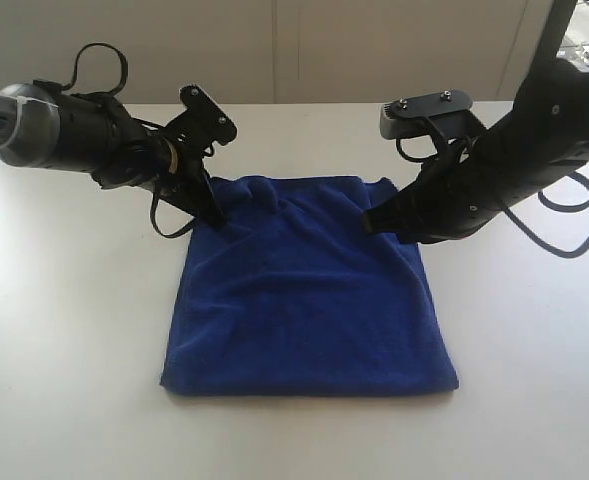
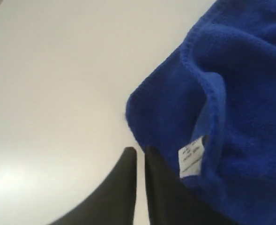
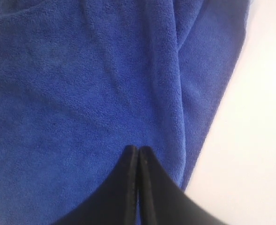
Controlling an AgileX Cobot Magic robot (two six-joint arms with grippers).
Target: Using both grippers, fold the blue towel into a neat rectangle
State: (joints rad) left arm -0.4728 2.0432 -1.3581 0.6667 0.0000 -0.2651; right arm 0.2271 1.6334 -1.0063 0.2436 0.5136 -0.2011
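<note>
Towel (image 1: 304, 300), deep blue, lies on the white table (image 1: 74, 330) between my two grippers, far edge rumpled. My left gripper (image 1: 215, 210) sits at its far left corner beside the white label (image 2: 192, 157), jaws slightly parted, gripping nothing. My right gripper (image 1: 370, 222) is closed, tips well above the cloth near the far right corner. Lifting with cloth snagged would drag the fold crooked.

You have the blue towel (image 1: 309, 300) lying flat, far edge rumpled, white label (image 2: 190, 157) showing. Left gripper (image 2: 140, 149) barely parted beside its corner; right gripper (image 3: 138, 147) closed.
</note>
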